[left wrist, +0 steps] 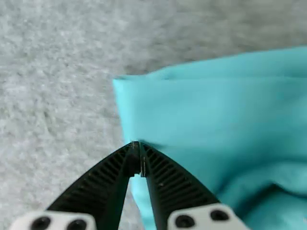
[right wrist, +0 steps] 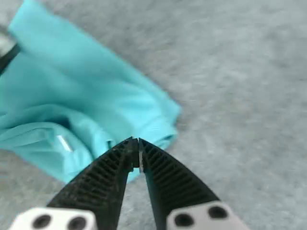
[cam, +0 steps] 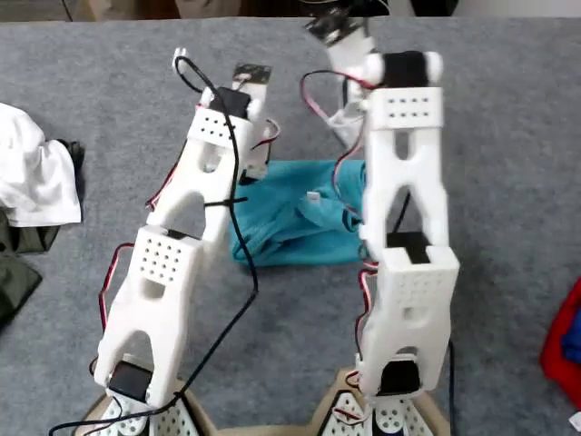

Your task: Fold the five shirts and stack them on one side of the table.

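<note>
A teal shirt (cam: 295, 218) lies crumpled and partly folded on the grey table between my two arms. My left gripper (left wrist: 138, 154) is shut, its tips pinching the shirt's (left wrist: 216, 124) edge just below a folded corner. My right gripper (right wrist: 138, 152) is also shut, its tips empty and raised clear of the teal shirt (right wrist: 81, 105). In the high view the left gripper (cam: 255, 163) comes down on the shirt's far left corner and the right gripper (cam: 350, 150) is held above the table. The arms hide part of the cloth.
A white shirt (cam: 32, 173) is bunched at the table's left edge, with dark green garments (cam: 16, 268) below it. A red and blue garment (cam: 565, 336) lies at the right edge. Grey carpet-like tabletop (cam: 490, 182) is bare around the teal shirt.
</note>
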